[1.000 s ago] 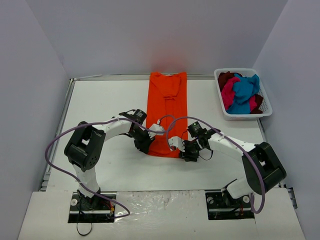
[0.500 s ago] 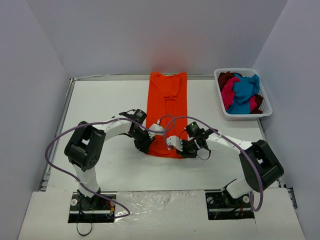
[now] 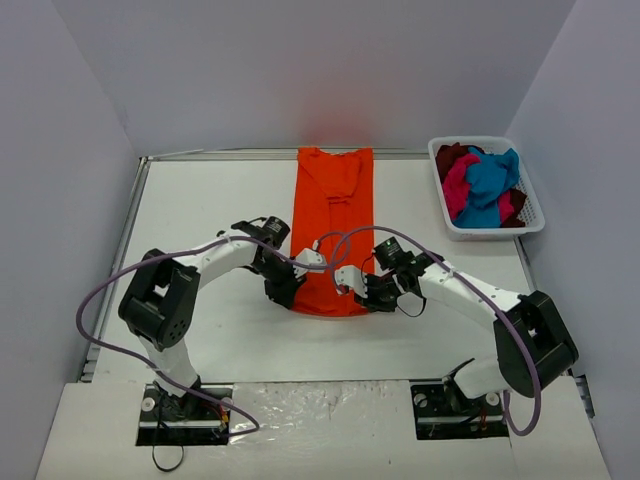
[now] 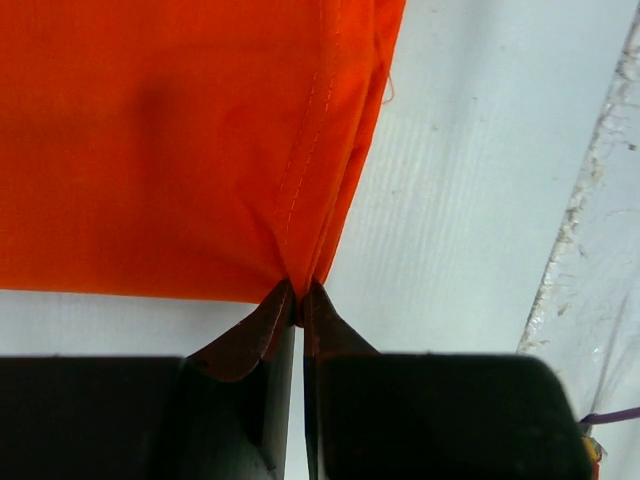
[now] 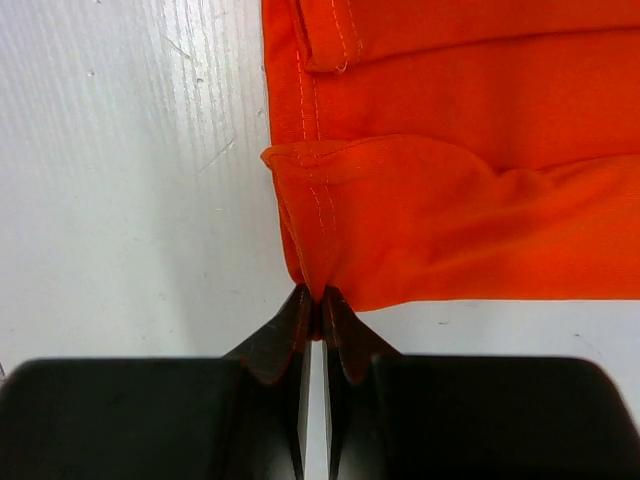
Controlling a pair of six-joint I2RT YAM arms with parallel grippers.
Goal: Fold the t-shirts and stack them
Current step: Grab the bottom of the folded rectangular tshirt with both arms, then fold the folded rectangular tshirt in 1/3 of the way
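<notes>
An orange t-shirt (image 3: 333, 220) lies on the table as a long narrow strip, sleeves folded in, running from the back edge toward me. My left gripper (image 3: 292, 283) is shut on its near left corner; in the left wrist view the stitched hem (image 4: 300, 190) bunches into the closed fingertips (image 4: 300, 297). My right gripper (image 3: 357, 288) is shut on the near right corner, and in the right wrist view orange cloth (image 5: 440, 230) is pinched between the closed fingertips (image 5: 318, 300). Further t-shirts (image 3: 482, 186), teal-blue, magenta-pink and dark red, lie crumpled in the basket.
A white plastic basket (image 3: 530, 205) stands at the back right near the right wall. White walls close in the table on three sides. A metal rail (image 3: 125, 240) runs along the table's left edge. Purple cables (image 3: 120, 280) loop off both arms.
My right gripper has closed on the near right corner of the orange t-shirt and risen slightly. My left gripper has kept its hold on the left corner.
</notes>
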